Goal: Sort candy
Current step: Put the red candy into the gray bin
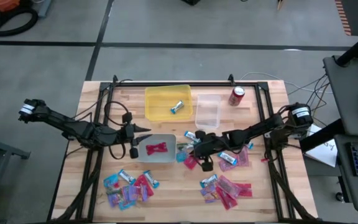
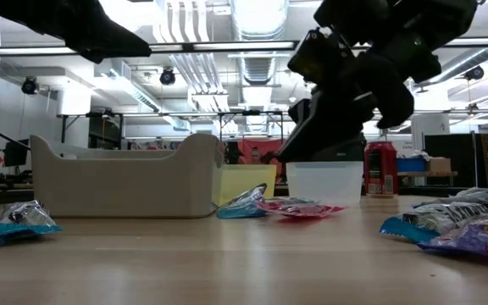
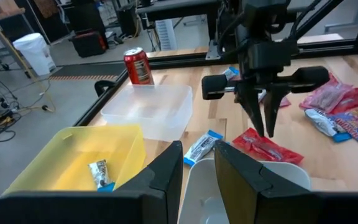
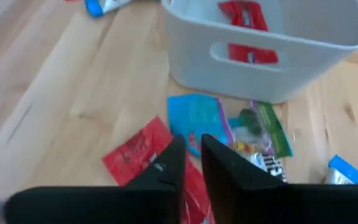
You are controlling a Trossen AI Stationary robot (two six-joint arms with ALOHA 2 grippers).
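Observation:
The candy lies in two heaps near the front edge [image 1: 129, 186] [image 1: 225, 190], with a few pieces beside the grey bin [image 1: 157, 149]. A red packet lies in that bin. A blue-and-silver bar [image 1: 178, 106] lies in the yellow bin [image 1: 160, 99]. My right gripper [image 4: 193, 144] hangs just right of the grey bin, fingers slanting down and a little apart, above a red packet [image 4: 132, 152] and a blue packet [image 4: 194, 115] on the table. My left gripper [image 3: 197, 158] hovers at the grey bin's left rim, pointing almost level, its fingers slightly apart and empty.
A clear tub [image 1: 207, 112] stands right of the yellow bin, and a red can [image 1: 237, 95] stands right of it. More blue bars and pink packets [image 1: 232, 158] lie under the right arm. A black frame [image 1: 185, 83] runs around the table's edges.

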